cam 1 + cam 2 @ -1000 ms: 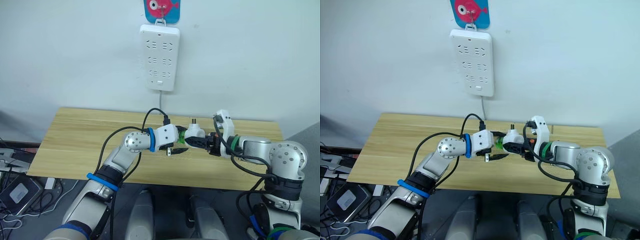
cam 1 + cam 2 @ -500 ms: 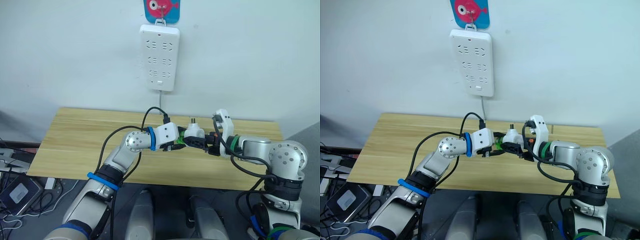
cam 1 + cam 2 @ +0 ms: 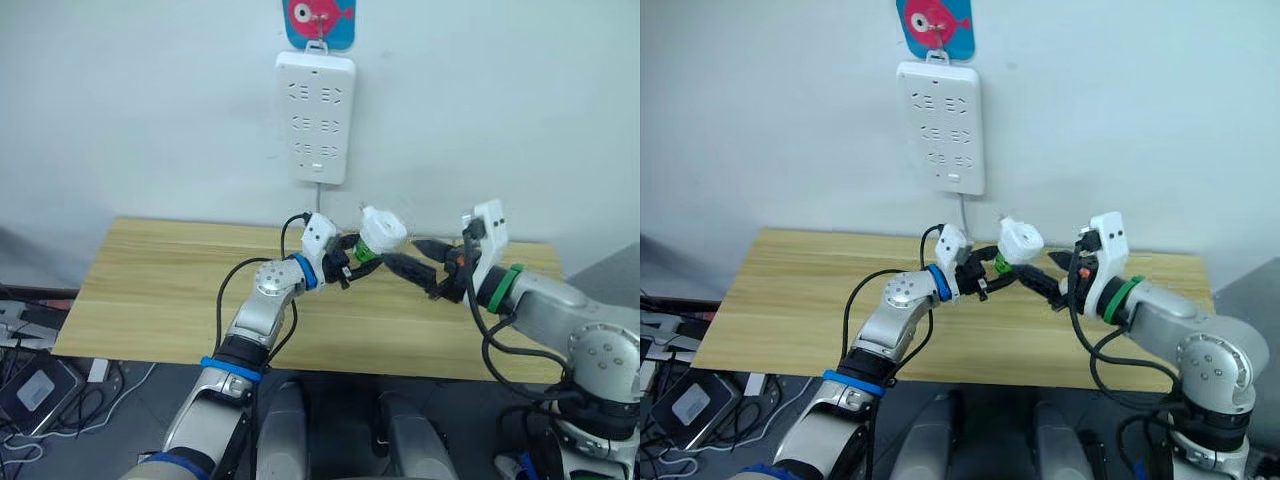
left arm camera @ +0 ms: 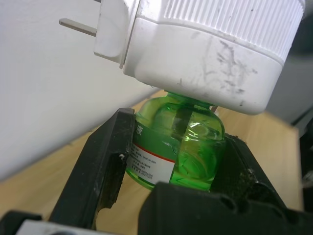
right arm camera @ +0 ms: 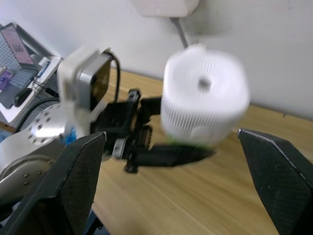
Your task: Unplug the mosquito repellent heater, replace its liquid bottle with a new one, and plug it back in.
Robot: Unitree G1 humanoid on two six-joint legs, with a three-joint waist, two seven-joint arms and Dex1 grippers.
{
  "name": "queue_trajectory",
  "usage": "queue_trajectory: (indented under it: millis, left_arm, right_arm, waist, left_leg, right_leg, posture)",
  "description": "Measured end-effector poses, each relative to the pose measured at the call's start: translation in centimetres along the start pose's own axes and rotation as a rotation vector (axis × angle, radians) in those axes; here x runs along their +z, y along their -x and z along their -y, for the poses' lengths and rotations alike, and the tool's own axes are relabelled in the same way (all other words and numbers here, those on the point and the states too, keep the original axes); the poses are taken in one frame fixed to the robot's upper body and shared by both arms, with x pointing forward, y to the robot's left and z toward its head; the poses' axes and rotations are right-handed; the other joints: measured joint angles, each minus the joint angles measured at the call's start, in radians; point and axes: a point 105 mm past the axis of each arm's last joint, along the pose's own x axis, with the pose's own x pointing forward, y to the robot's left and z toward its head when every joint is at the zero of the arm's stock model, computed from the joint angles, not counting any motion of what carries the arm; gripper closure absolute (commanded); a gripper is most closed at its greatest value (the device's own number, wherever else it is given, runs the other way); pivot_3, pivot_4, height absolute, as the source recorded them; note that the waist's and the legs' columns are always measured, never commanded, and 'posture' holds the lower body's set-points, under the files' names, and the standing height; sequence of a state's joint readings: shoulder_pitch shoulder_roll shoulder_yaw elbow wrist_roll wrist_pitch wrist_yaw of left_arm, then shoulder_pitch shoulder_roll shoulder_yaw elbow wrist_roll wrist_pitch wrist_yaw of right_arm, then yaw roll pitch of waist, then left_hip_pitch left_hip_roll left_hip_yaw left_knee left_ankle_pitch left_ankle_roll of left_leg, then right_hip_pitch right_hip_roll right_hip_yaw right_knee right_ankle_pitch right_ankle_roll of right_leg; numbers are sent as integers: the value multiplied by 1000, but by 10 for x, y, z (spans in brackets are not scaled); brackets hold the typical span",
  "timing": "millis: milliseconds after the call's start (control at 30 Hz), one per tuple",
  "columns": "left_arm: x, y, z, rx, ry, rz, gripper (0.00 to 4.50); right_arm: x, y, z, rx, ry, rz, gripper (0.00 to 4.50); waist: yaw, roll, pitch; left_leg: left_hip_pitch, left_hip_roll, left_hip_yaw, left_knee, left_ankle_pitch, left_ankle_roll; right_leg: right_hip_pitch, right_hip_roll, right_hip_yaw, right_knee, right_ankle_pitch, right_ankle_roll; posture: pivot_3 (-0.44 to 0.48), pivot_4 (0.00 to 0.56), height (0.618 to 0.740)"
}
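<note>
Left wrist view: I see my left gripper [image 4: 171,161] clamped on the green bottle [image 4: 173,147], the mosquito repellent heater [image 4: 205,54] sitting just past the fingertips. My right gripper [image 5: 171,161] is spread wide, heater between, untouched.

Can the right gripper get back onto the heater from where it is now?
Probably yes. The right gripper is open and apart from the mosquito repellent heater, which the left gripper holds up by its green bottle. The heater's white body looks free to grasp.
</note>
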State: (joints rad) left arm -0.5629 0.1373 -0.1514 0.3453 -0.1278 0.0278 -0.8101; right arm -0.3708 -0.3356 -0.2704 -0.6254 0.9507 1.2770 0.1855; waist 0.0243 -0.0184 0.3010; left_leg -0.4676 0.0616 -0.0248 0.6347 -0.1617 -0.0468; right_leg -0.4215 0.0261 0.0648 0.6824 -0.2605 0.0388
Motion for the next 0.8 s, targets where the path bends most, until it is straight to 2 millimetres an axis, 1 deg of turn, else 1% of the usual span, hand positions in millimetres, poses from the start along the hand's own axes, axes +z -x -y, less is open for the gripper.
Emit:
queue_trajectory:
  millis: [167, 267, 400, 533, 600, 633, 667, 700, 733, 800]
  left_arm:
    - [10, -1, 7, -23, 54, 39, 2248]
    - [15, -1, 9, -28, 58, 54, 2248]
    - [15, -1, 10, -32, 72, 52, 2248]
    - [16, -2, 13, -41, 85, 57, 2248]
    - [19, -3, 16, -49, 85, 67, 2248]
    - [19, -3, 16, -53, 86, 69, 2248]
    - [19, -3, 17, -53, 89, 69, 2248]
    - [18, -3, 17, -54, 95, 62, 2248]
    - [17, -3, 17, -53, 100, 59, 2248]
    - [16, -3, 17, -54, 102, 57, 2248]
  right_arm:
    - [8, -9, 1, -44, 7, 77, 0]
    - [9, -15, 1, -58, 15, 86, 0]
    - [8, -24, 2, -75, 0, 97, 0]
    - [16, -31, 3, -93, -6, 137, 0]
    - [17, -35, 5, -102, -15, 145, 350]
    - [17, -35, 6, -107, -16, 146, 610]
    - [17, -36, 8, -113, -17, 145, 905]
    - [16, -36, 8, -110, -16, 141, 1292]
    - [15, -37, 7, -108, -17, 137, 1561]
    - [15, -37, 7, -107, -18, 136, 1553]
  waist:
    - [-8, 1, -6]
    - [-8, 1, -7]
    - [-8, 1, -8]
    - [-8, 1, -8]
    - [-8, 1, -8]
    - [-7, 1, -8]
    - [-7, 1, -8]
    - [-7, 1, -8]
    - [-7, 1, -8]
    - [-7, 1, -8]
  left_leg:
    - [1, 0, 0, 0, 1, 1]
    - [1, 0, 0, 0, 2, 1]
    - [1, 0, 0, 0, 2, 1]
    - [1, 0, 0, 0, 2, 1]
    - [1, 0, 0, 0, 2, 1]
    - [1, 0, 0, 0, 2, 1]
    - [1, 0, 0, 0, 2, 1]
    - [1, 0, 0, 0, 2, 1]
    - [1, 0, 0, 0, 2, 1]
    - [1, 0, 0, 0, 2, 1]
  right_leg:
    - [0, 1, 0, 1, -1, 3]
    - [0, 1, 1, 1, -1, 2]
    - [0, 1, 1, 0, -1, 2]
    - [0, 1, 1, 0, -1, 2]
    - [0, 1, 1, 0, 0, 0]
    - [0, 1, 1, 0, 0, 0]
    - [0, 1, 1, 0, 0, 0]
    - [0, 1, 1, 0, 0, 0]
    - [0, 1, 1, 0, 0, 0]
    - [0, 1, 1, 0, 0, 0]
  posture:
    - [109, 233, 740]
    - [102, 233, 740]
    - [104, 234, 740]
    - [107, 236, 740]
    - [109, 236, 740]
    - [109, 236, 740]
    - [110, 238, 740]
    - [110, 238, 740]
    - [110, 238, 740]
    - [114, 238, 740]
